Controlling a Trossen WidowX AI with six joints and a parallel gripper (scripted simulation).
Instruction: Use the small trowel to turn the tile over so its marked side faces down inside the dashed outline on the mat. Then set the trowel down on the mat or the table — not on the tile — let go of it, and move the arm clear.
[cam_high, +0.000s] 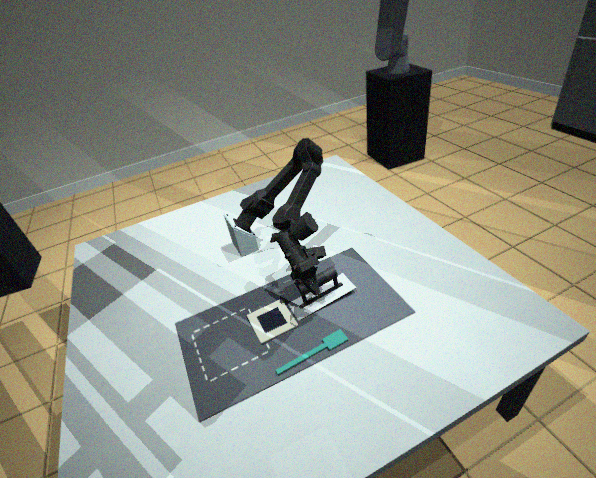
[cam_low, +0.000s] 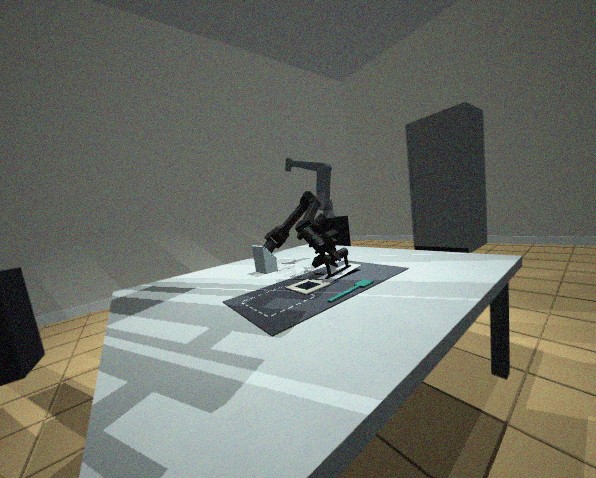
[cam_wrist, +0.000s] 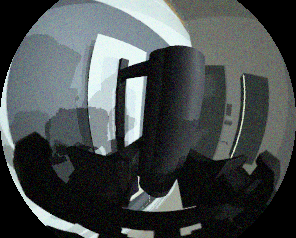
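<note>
The fingers (cam_high: 315, 281) (cam_low: 332, 257) grasp the trowel (cam_high: 331, 298) (cam_low: 345, 271) (cam_wrist: 177, 110), its white blade beside the tile (cam_high: 271, 320) (cam_low: 308, 286) with the dark square up.

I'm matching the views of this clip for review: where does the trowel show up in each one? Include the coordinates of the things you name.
Top: the trowel (cam_high: 331, 299) (cam_low: 348, 271) (cam_wrist: 177, 100) is a little right of centre, below mid-height, under the hand.
Exterior: slightly right of centre, just below mid-height.
Wrist: its thick dark handle stands near the middle, its white blade left of that.
Shared landmark: the grey mat (cam_high: 380, 300) (cam_low: 382, 272) (cam_wrist: 45, 70), seen beside the blade in all three.
</note>
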